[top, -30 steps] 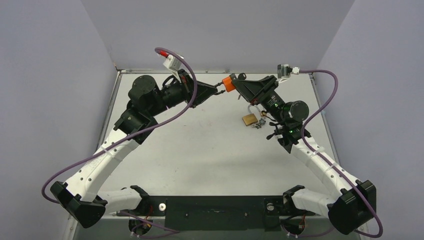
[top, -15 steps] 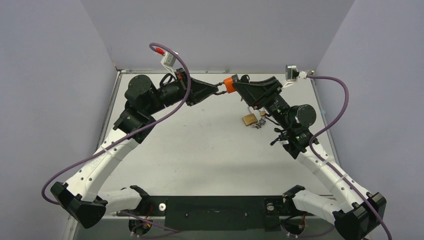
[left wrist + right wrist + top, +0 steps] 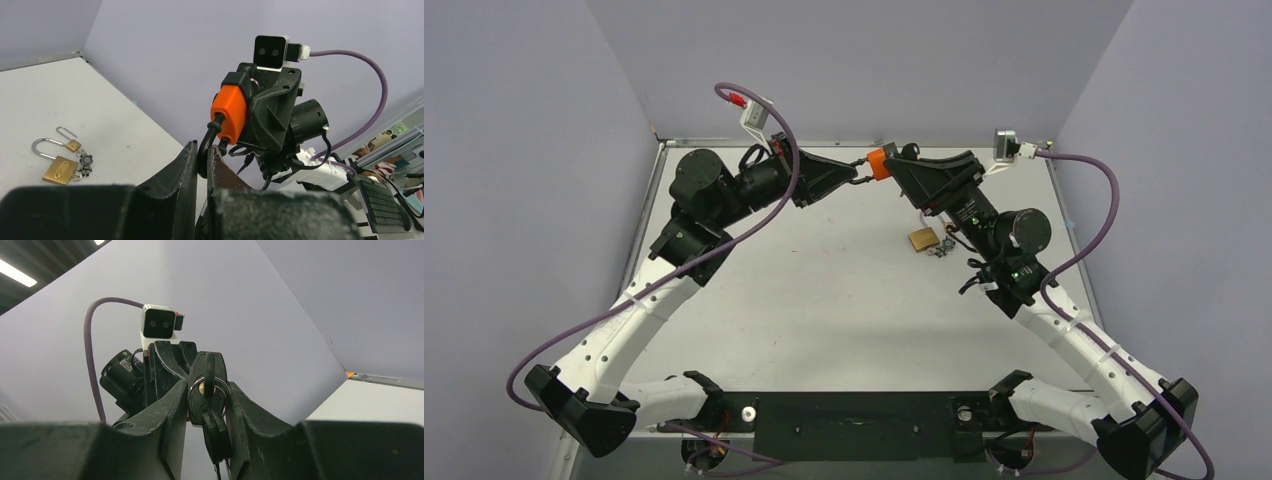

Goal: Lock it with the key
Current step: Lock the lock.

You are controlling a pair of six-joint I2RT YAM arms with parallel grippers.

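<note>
The brass lock with its silver shackle lies on the table below my right wrist, untouched; it also shows in the left wrist view. Both grippers meet in the air at the back on a small orange object. My left gripper is shut on that object's black loop. My right gripper is shut on the black part at the orange object's other end.
A tinier brass piece with its own small shackle and a little bunch of keys lie beside the lock. The back wall stands close behind the grippers. Purple cables loop off both wrists.
Both grippers rose slightly with the orange object held between them. The right arm's elbow swung outward to the right. The brass lock stayed put.
</note>
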